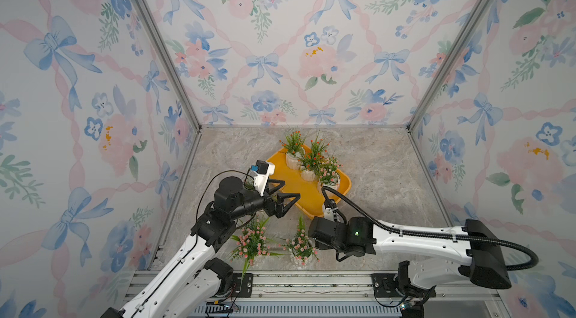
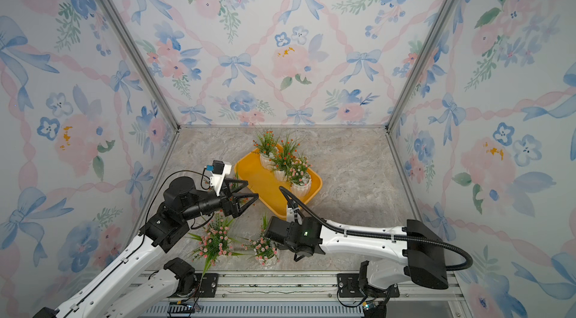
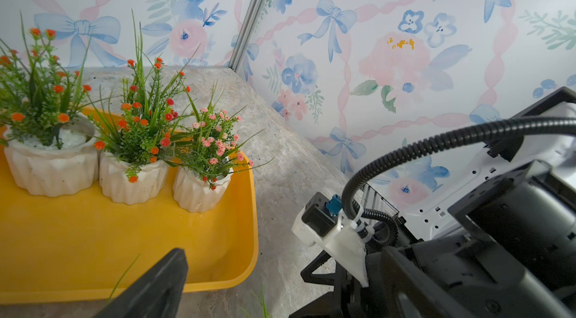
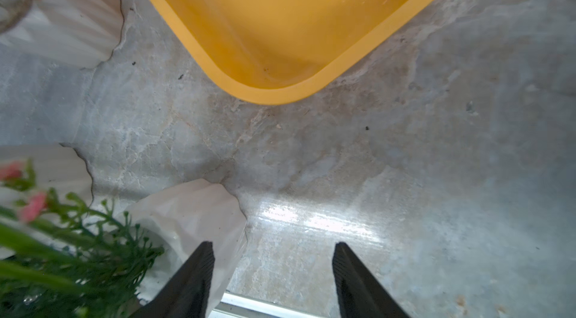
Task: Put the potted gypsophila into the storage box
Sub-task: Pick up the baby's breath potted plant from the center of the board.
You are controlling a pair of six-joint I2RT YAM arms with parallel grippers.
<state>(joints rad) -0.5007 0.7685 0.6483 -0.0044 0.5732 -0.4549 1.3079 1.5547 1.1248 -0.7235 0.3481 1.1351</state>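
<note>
Three potted gypsophila [image 1: 308,174] in the storage box [image 1: 290,188], other pots [image 1: 300,258] before it

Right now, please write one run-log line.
storage box: three gypsophila pots inside | left fingers: open, empty | right fingers: open, beside pink gypsophila pot

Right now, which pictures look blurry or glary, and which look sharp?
Right wrist view: the nearest pink potted gypsophila is out of focus, and glare sits on the table. Left wrist view: the pots in the storage box are crisp. Both top views: even light, walls splayed by the lens.
</note>
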